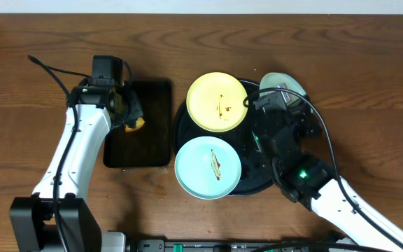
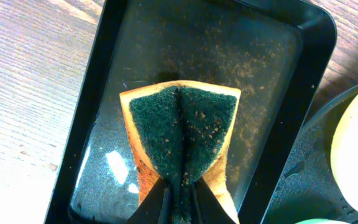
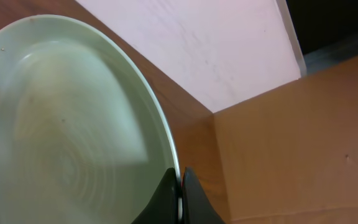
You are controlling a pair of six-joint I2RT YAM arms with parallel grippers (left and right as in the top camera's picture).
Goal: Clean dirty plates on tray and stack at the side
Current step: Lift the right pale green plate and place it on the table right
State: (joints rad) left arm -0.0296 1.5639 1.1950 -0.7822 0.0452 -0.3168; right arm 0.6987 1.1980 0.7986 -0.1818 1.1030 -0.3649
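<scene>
mint plate (image 3: 73, 124) rim pinched by right claw (image 3: 178, 180), left claw (image 2: 179, 190) grips sponge (image 2: 166, 118) over small tray (image 2: 260, 62).

This looks like a robot test bench, not a kitchen. A left arm (image 1: 75, 150) and a right arm (image 1: 341, 199) are fixed at the near edge of a bare wooden surface (image 1: 33, 28), and a loose cable (image 1: 45, 66) trails over the wood. Beyond a plate (image 3: 61, 124) stand a plain white wall (image 3: 216, 43) and a cardboard box (image 3: 291, 143). The only washing gear is a sponge (image 2: 182, 130) and a small black tray (image 2: 272, 62).
</scene>
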